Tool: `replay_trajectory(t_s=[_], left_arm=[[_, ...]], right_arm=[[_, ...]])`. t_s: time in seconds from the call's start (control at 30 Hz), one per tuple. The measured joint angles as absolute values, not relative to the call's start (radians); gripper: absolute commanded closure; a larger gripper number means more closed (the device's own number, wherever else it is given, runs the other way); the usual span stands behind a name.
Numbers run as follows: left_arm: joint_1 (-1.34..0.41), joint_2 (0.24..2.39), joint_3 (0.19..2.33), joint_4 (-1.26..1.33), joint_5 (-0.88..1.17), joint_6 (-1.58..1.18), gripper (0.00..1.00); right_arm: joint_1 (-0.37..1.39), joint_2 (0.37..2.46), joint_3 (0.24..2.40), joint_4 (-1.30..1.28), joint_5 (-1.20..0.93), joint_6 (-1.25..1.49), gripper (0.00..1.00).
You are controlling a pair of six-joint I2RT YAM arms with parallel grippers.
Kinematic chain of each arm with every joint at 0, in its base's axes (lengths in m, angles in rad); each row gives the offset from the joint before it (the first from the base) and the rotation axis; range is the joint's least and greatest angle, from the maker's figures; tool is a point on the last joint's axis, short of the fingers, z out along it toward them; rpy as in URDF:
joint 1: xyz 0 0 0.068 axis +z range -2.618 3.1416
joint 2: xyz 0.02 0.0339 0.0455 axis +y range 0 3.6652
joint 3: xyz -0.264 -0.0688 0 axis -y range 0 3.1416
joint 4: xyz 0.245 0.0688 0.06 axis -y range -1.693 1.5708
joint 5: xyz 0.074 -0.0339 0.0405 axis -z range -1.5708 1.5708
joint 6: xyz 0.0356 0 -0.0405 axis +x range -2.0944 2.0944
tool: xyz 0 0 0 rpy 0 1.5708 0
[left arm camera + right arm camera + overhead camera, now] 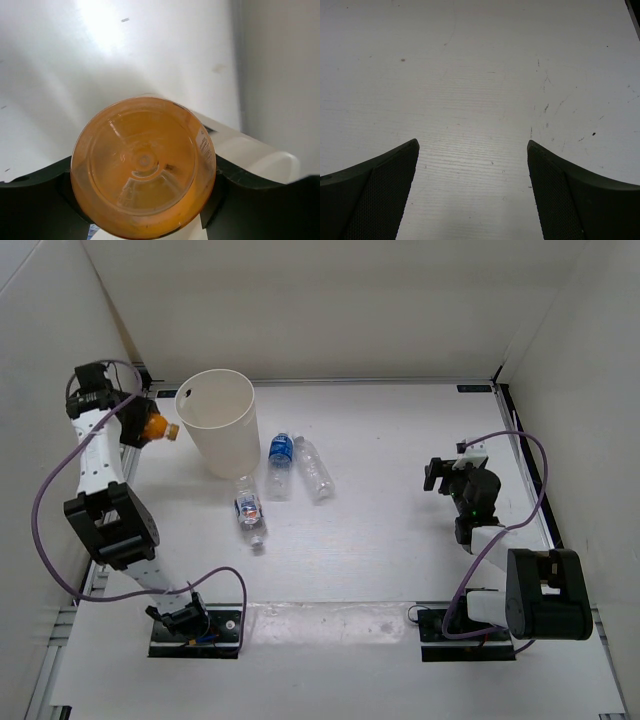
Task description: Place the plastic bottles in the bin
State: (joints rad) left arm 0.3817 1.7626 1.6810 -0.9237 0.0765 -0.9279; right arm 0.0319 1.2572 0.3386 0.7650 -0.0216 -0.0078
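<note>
From above, the left gripper (pixel 128 426) is up at the far left corner, clamped on the orange bottle (pixel 153 427). The bottle lies roughly level, its orange cap pointing right at the bin (pixel 222 430). The cap sits just beside the bin's left wall below the rim; I cannot tell whether they touch. The side wall (pixel 50 360) is close behind the gripper, so room is tight there.

The bin stands upright, its mouth open. To its right three bottles lie flat on the table (pixel 390 540). The blue-labelled bottle (pixel 281 455) is near the bin's base, and the unlabelled bottle (pixel 315 471) lies just beside it, angled away. The red-and-blue-labelled bottle (pixel 250 510) is nearer the arms.

A wide bare stretch of table separates these from the right gripper (pixel 437 476). That gripper sits well apart near the right edge, pointing left.

In the left wrist view the orange bottle's round base fills the middle. The black fingers (pixel 35 200) press in from both sides — a firm hold. Past the bottle on the right a cream curved edge shows, with white wall beyond.

In the right wrist view the two mesh-faced fingers (pixel 375 195) stand spread wide with nothing between them — only scuffed white table, open ahead to the top of the view.
</note>
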Motion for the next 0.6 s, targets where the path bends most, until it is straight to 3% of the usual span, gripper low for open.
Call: replay_trajectory(t_s=[0.6], left_arm=[[0.247, 1.675, 1.809, -0.680, 0.096, -0.895, 0.57]], right_arm=[[0.028, 1.257, 0.339, 0.765, -0.022, -0.008, 0.10]])
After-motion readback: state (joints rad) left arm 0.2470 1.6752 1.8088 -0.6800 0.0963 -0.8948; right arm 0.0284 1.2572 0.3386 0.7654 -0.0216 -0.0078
